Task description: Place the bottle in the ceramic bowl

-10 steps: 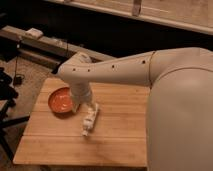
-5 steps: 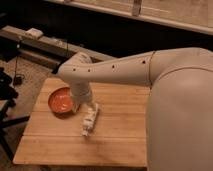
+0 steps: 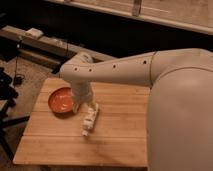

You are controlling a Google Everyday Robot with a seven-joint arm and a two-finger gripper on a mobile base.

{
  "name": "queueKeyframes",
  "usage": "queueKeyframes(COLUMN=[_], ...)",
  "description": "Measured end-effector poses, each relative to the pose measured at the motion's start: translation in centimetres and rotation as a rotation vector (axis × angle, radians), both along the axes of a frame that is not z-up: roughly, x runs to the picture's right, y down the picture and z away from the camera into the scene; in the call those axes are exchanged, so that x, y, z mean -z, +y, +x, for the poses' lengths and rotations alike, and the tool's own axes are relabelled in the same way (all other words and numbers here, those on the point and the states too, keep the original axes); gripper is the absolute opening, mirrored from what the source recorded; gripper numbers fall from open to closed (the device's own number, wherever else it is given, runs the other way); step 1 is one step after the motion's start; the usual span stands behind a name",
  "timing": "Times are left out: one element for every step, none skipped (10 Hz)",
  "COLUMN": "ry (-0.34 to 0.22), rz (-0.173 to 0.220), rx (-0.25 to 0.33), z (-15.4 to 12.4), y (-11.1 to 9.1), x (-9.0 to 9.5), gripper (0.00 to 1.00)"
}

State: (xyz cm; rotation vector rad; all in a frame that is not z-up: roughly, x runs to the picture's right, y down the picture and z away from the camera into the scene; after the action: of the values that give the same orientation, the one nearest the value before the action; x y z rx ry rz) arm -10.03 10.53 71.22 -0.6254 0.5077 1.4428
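Note:
The pale cream-white bottle lies on its side on the wooden table, its narrow end pointing to the front. The orange-red ceramic bowl sits just to its left near the table's left edge, with nothing in it. My gripper hangs from the white arm right at the bottle's far end, between the bowl and the bottle. The arm's wrist hides part of the bowl's right rim.
My large white arm body fills the right side of the view. A dark low bench with a small white object runs behind the table. Black stand legs are on the floor at the left.

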Motion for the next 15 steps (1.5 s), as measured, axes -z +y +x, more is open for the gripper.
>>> queueKeyframes(ry=[-0.011,-0.021,-0.028,-0.027,-0.018,-0.017,-0.021,-0.02,-0.012,-0.01,-0.016,-0.024,-0.031,-0.034,-0.039], rz=[0.0,-0.004,-0.007,-0.011,-0.013,-0.018,-0.022,-0.026,-0.031,-0.035,-0.041,-0.052,-0.066,-0.073,-0.087], rx=[-0.011,-0.014,-0.011,-0.008,0.007,0.018,0.027,0.034,0.045,0.056,0.069,0.07,0.06,0.05,0.033], z=[0.4,0.4,0.3,0.5,0.9,0.8,0.6,0.7,1.2,1.3,1.2,1.1,1.5,1.7,2.0], y=[0.2,0.7,1.3,1.8,2.6,2.9,3.2,3.4,3.6,3.8,4.2,4.5,4.6,4.7,4.7], x=[-0.7,-1.4,-2.5,-3.4,-5.0,-5.6,-6.2,-6.9,-7.7,-8.3,-8.9,-9.4,-9.9,-10.2,-10.9], gripper=[0.65,0.65,0.65,0.65,0.65,0.65,0.65,0.65,0.65,0.65,0.65,0.65,0.65,0.65,0.65])
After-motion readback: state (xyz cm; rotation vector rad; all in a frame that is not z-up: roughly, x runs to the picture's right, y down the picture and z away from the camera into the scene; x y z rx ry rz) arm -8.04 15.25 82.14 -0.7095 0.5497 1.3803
